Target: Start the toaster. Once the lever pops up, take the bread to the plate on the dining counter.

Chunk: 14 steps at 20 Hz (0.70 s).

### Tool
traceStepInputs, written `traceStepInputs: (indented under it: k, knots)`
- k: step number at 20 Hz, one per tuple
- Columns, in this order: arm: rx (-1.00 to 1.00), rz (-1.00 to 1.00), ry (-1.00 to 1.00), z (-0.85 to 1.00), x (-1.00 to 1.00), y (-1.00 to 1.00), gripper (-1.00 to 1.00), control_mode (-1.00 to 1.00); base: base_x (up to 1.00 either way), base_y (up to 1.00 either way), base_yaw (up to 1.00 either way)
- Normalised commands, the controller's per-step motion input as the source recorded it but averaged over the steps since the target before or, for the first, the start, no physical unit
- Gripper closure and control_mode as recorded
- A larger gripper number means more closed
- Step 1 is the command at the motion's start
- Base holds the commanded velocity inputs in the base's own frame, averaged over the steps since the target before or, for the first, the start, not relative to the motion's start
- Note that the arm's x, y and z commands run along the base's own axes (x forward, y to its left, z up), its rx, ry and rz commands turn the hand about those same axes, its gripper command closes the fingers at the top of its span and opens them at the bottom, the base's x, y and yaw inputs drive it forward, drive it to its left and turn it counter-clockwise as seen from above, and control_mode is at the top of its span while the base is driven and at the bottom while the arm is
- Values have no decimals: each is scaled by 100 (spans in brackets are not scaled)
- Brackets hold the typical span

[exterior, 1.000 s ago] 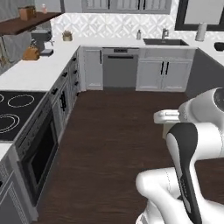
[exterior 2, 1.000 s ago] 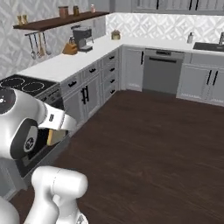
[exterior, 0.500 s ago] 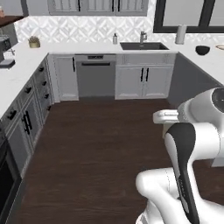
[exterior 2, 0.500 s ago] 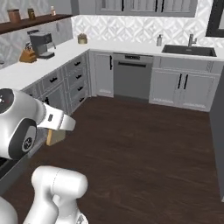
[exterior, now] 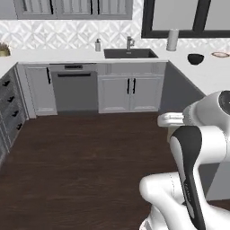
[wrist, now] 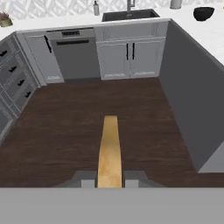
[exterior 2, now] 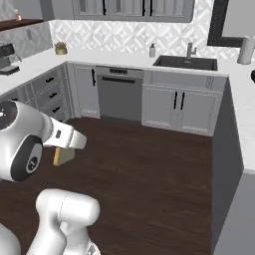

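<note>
Gripping the flat, tan bread (wrist: 109,151) edge-on, the tool (wrist: 109,178).

The white arm is bent and held up high above the floor. Its tool (wrist: 110,178) points forward, with both fingers squeezed tight on the bread (wrist: 109,152).

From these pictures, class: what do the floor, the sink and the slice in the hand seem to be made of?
Floor: dark brown wood planks, by the long grain lines, low sheen. Sink: dark, matt basin, perhaps stone composite or coated metal; unclear. Bread, held edge-on in the hand: tan, crust-coloured, matt, like toasted bread.
</note>
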Motion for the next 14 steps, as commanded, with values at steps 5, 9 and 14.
traceStepInputs:
  k: [5,9,14]
  knots:
    - [0,0,0,0,0,0,100,100,51,-100,0]
    - [0,0,0,0,0,0,100,100,24,-100,0]
    - [0,0,0,0,0,0,100,100,21,-100,0]
